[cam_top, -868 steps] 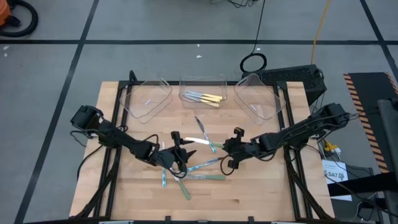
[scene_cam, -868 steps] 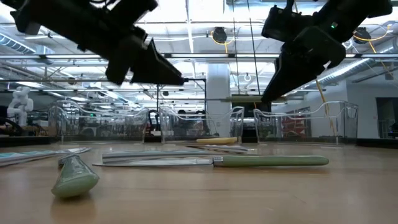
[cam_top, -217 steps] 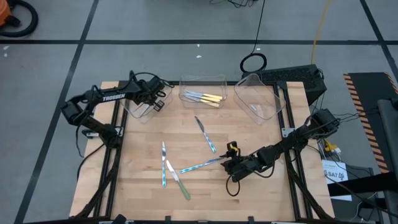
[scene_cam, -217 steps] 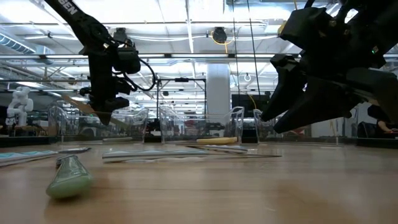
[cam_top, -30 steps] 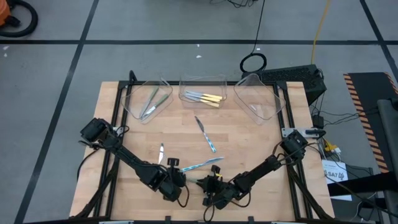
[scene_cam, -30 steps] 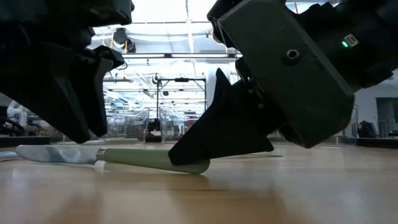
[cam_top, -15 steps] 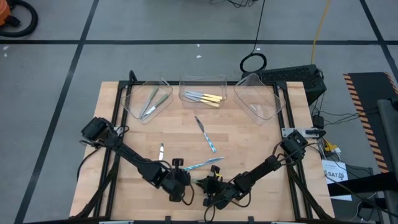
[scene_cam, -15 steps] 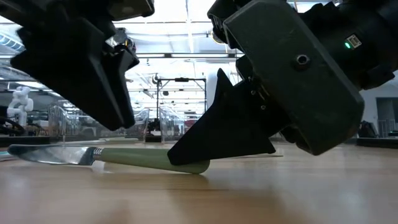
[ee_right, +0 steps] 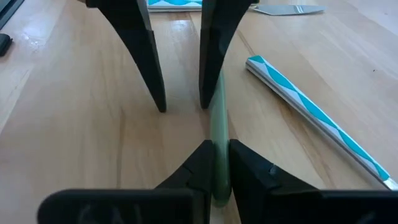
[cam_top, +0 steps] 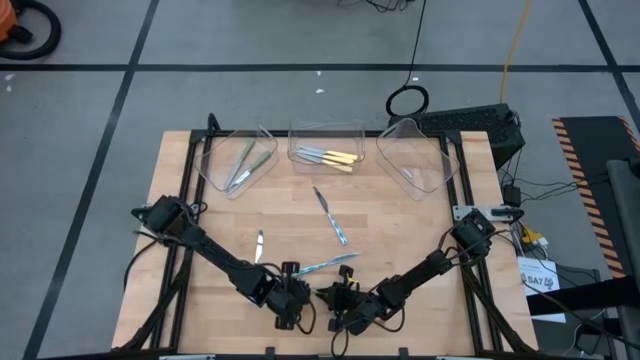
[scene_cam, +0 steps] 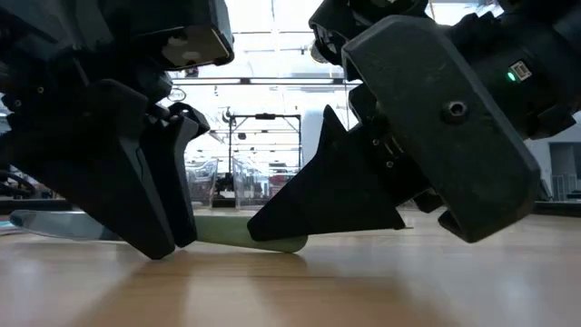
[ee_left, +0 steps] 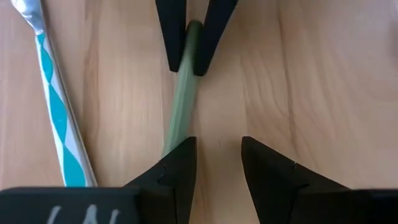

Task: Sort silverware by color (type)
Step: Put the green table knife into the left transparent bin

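Three trays (cam_top: 236, 165) line the high view's top — two green utensils in the left, about three yellow in the middle — while three blue ones (cam_top: 332, 224) lie mid-table and, low centre, the right gripper (ee_right: 215, 163) pinches a green knife (ee_left: 182, 106) beside the parted left gripper (ee_left: 216, 163).

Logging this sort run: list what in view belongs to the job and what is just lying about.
Job:
green-handled utensil, pinched by the right gripper
left gripper, open beside it
blue-patterned utensils
yellow-handled utensils
green utensils in the left tray
clear trays

Lying about:
black cable loop
yellow cable
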Controlling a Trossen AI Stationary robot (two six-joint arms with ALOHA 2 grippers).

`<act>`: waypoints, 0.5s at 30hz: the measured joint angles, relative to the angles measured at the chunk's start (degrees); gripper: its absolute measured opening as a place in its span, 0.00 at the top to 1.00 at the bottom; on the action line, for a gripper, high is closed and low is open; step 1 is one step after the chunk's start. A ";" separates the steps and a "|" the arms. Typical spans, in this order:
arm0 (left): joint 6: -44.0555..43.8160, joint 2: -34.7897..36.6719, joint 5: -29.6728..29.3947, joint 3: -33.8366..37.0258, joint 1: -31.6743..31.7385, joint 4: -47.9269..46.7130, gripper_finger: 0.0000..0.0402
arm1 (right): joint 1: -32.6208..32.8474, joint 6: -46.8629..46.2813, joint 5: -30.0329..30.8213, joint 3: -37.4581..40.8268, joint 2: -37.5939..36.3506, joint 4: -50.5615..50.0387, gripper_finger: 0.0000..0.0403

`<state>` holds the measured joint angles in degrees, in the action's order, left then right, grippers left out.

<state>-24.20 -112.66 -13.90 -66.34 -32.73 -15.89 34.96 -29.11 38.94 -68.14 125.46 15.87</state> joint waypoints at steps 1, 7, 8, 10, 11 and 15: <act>-0.06 -0.30 -0.30 -0.03 -0.02 0.13 0.66 | 0.00 0.17 0.00 0.00 -0.01 -0.04 0.91; 0.68 -0.35 -2.01 -0.08 -0.50 0.88 0.73 | 0.00 0.34 -0.05 0.00 0.00 -0.01 0.91; 1.13 0.11 -2.44 0.05 -0.77 0.98 0.74 | 0.00 0.33 -0.07 0.00 0.00 -0.01 0.91; 1.20 0.86 -3.03 0.12 -0.86 1.20 0.74 | 0.00 0.32 -0.11 0.00 -0.01 -0.02 0.91; 0.82 1.06 -3.38 -0.16 -0.86 1.29 0.75 | 0.00 0.43 -0.09 0.00 0.01 -0.04 0.91; 0.79 2.25 -6.04 -0.46 -1.37 1.07 0.75 | 0.02 1.18 -0.13 0.00 0.00 0.00 0.91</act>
<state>-23.40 -110.41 -19.94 -66.80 -34.10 -14.82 34.98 -27.93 38.81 -68.14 125.46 15.87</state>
